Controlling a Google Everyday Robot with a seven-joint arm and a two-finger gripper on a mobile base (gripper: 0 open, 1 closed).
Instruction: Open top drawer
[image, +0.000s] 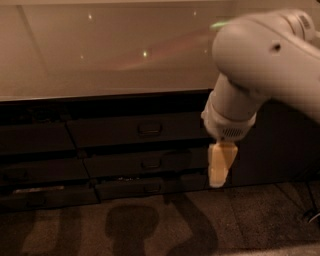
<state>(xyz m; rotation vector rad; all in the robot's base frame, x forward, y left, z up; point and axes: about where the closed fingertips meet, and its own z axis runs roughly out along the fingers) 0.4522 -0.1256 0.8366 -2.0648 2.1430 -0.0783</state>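
The top drawer (115, 131) is a wide dark grey front just under the counter edge, with a small rectangular handle (149, 128) at its centre. It looks shut. My gripper (220, 167), pale yellow, hangs pointing down from the white arm (265, 55). It is to the right of the drawer stack, past the top drawer's right end and lower than its handle, level with the second drawer. It holds nothing that I can see and touches no handle.
Two narrower drawer fronts (150, 163) (150, 188) with the same handle sit below the top one. A dark stack (35, 140) with handles stands to the left. The pale glossy countertop (100, 50) is above and the carpet floor (150, 225) below. A cable (312, 215) lies at the lower right.
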